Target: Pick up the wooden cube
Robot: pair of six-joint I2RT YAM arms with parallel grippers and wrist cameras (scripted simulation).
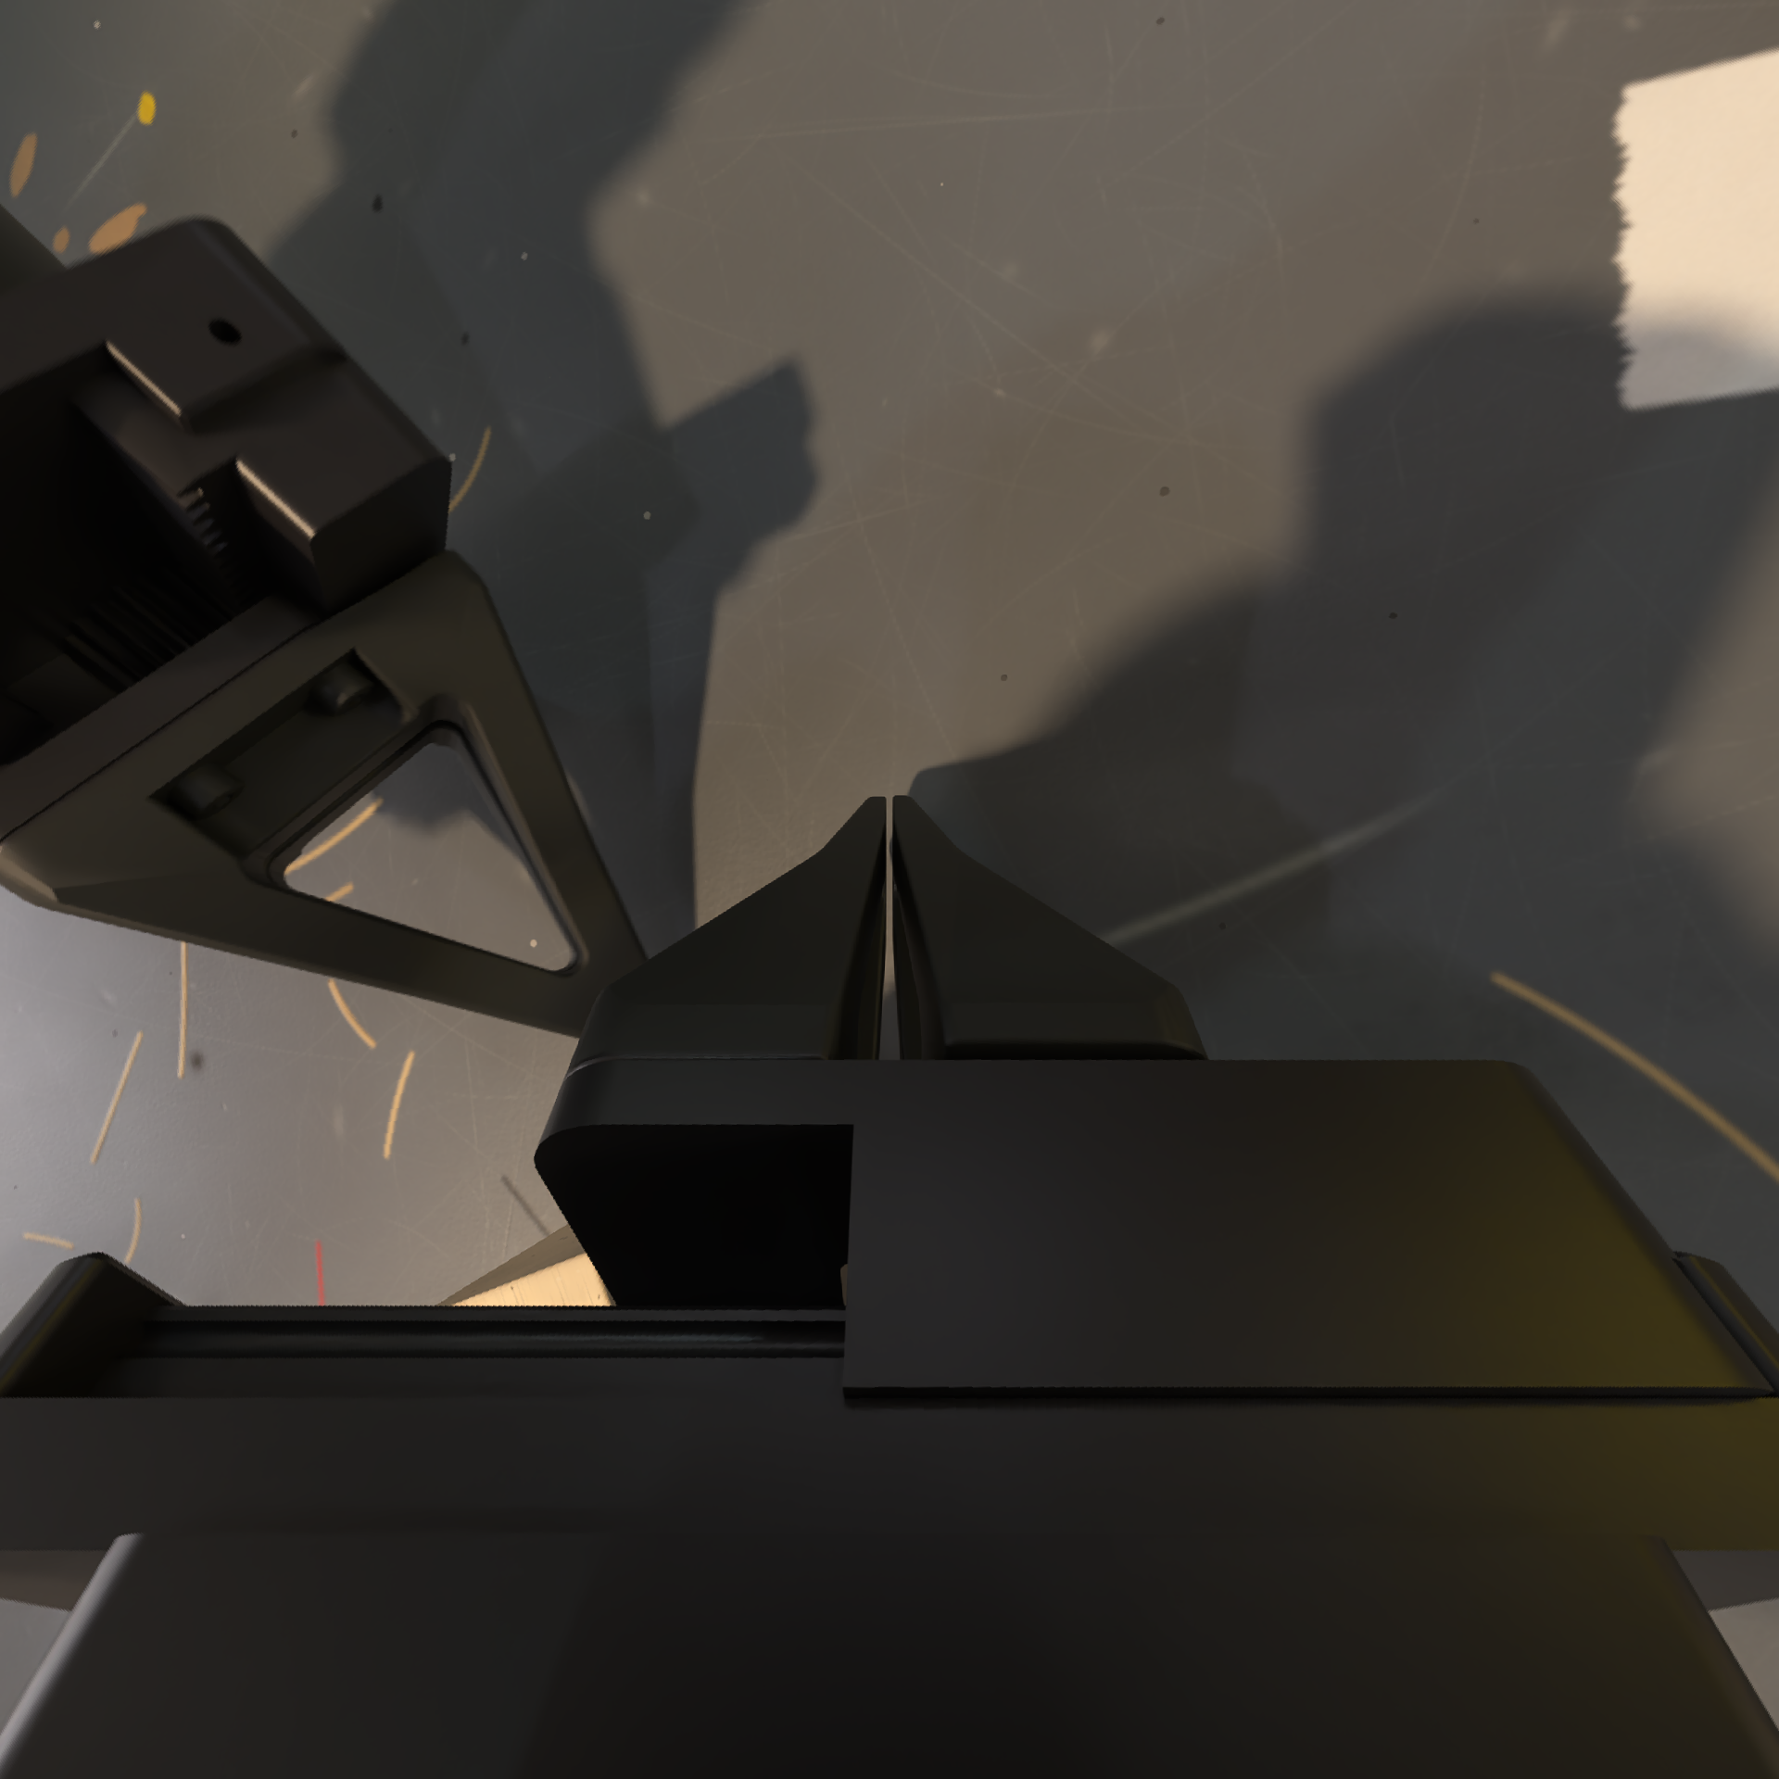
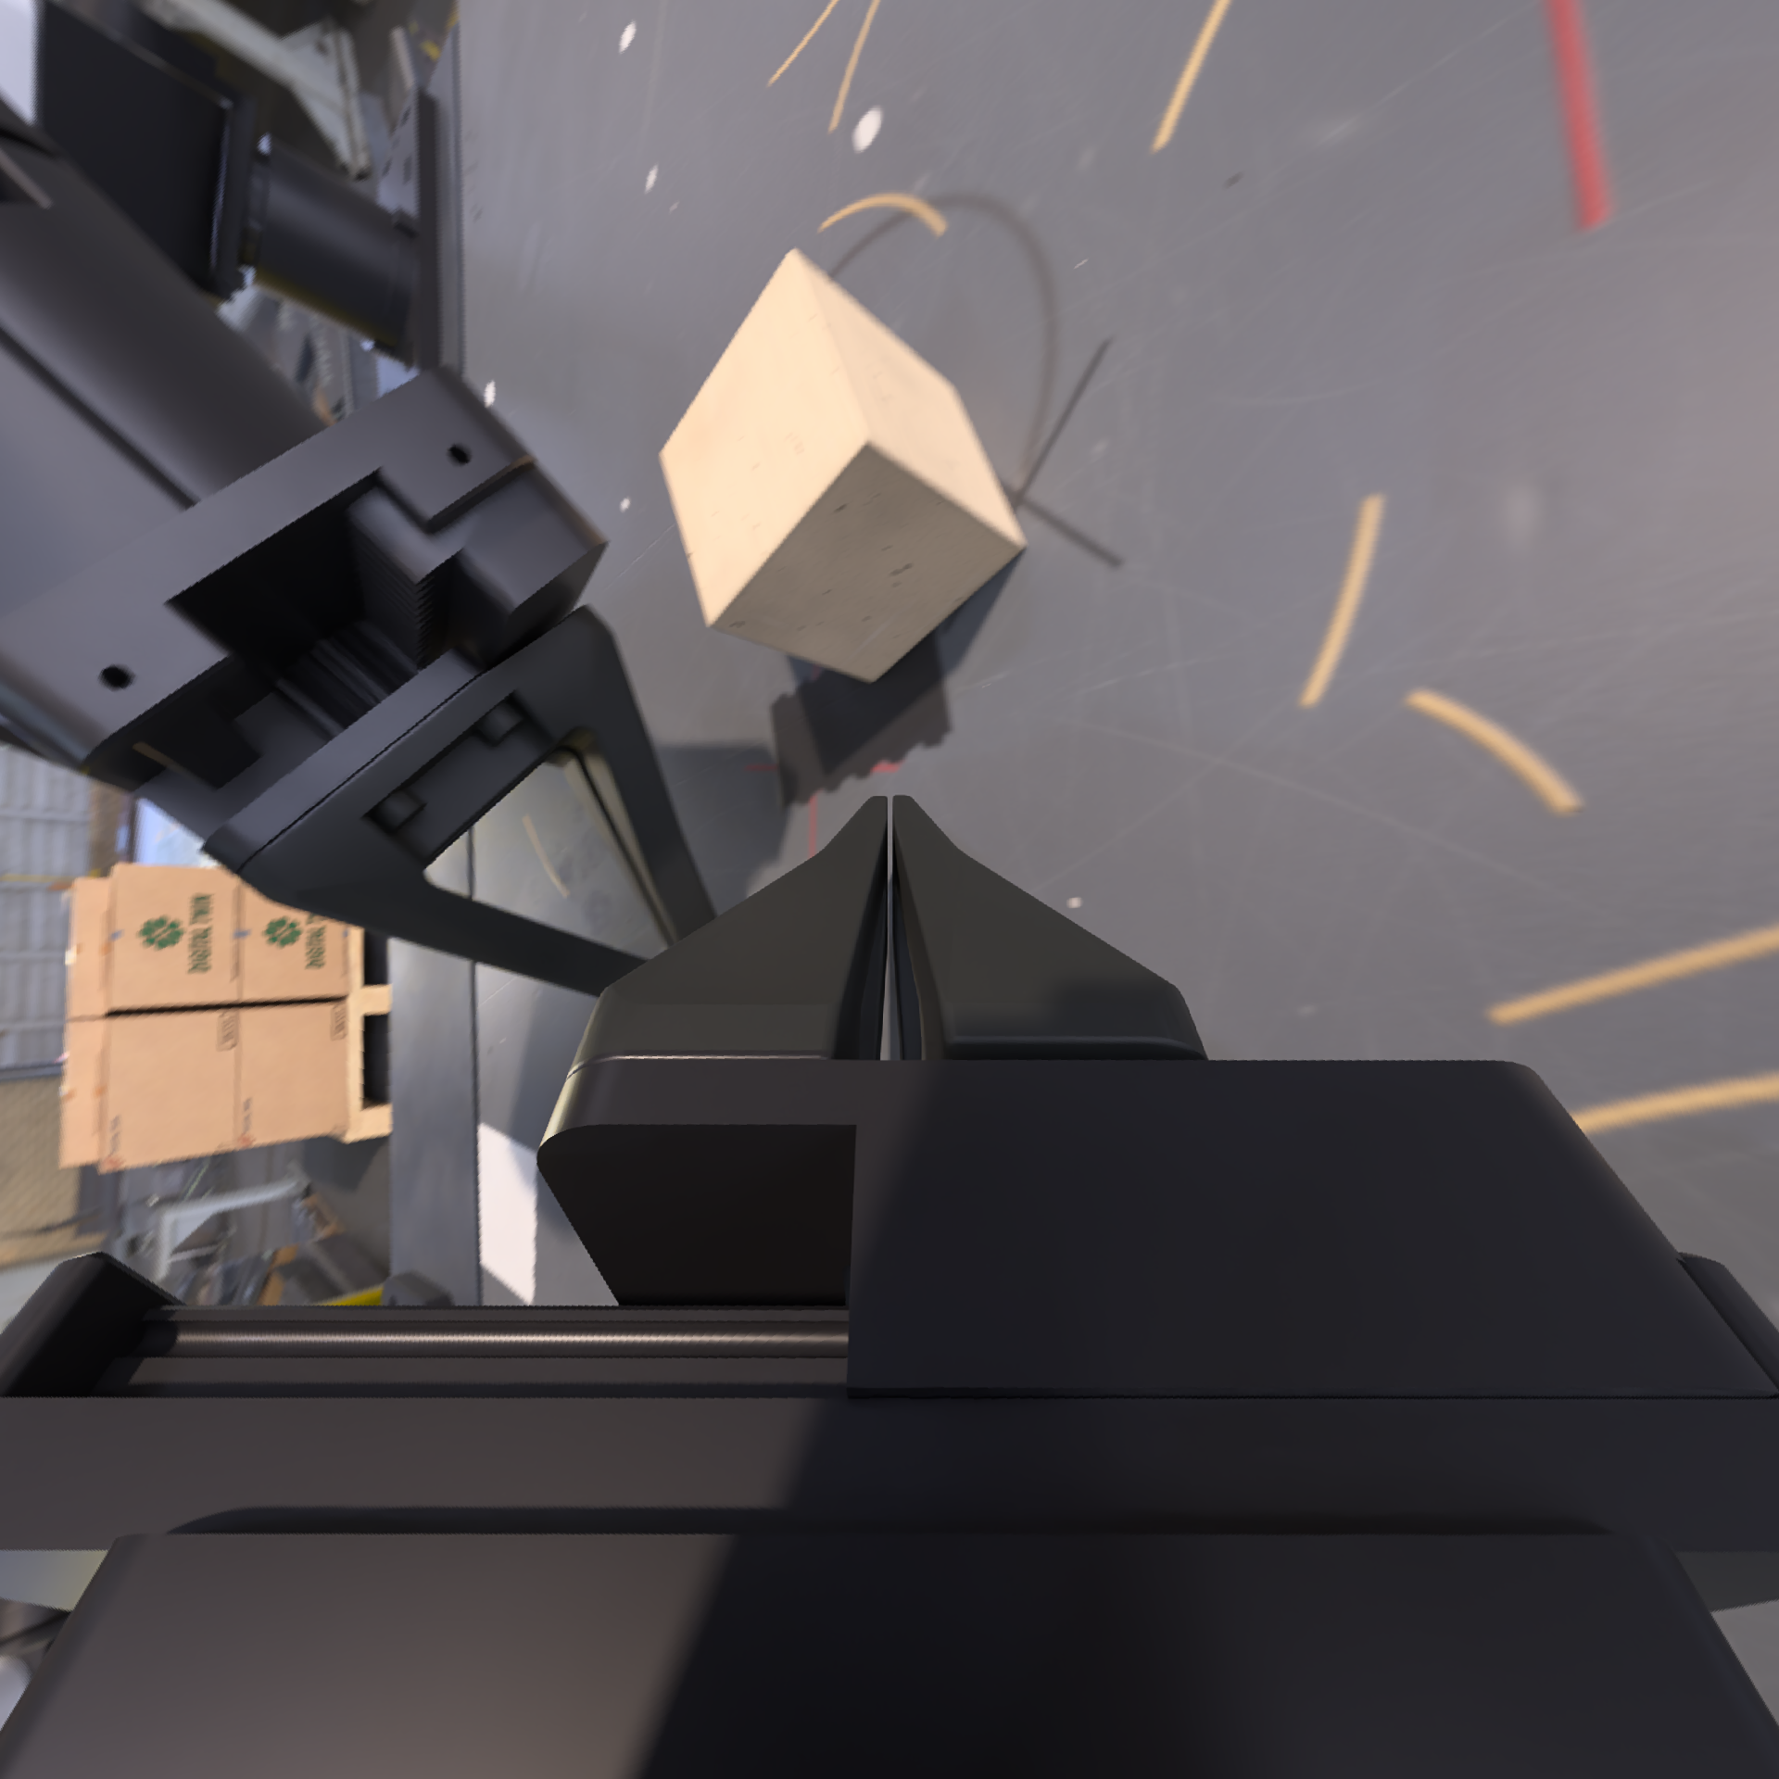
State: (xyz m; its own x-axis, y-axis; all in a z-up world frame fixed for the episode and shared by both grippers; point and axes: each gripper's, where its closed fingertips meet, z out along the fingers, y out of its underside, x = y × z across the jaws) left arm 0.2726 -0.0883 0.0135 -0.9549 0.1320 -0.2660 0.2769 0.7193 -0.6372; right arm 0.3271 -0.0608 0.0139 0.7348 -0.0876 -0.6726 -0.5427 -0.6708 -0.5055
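Observation:
A pale wooden cube (image 2: 828,472) lies on the grey scratched tabletop (image 2: 1348,385), seen whole in the right wrist view, up and slightly left of centre. My right gripper (image 2: 889,801) is shut and empty, its tips a short way in front of the cube and apart from it. My left gripper (image 1: 889,801) is shut and empty over the shaded tabletop (image 1: 963,385). A part of the cube shows at the lower left of the left wrist view. The other arm's gripper body shows at the left of each view (image 1: 241,597) (image 2: 318,616).
Stacked cardboard boxes (image 2: 212,1011) stand beyond the table's edge at the left of the right wrist view. Tan and red marks streak the tabletop. A bright patch (image 1: 1704,241) lies at the upper right of the left wrist view.

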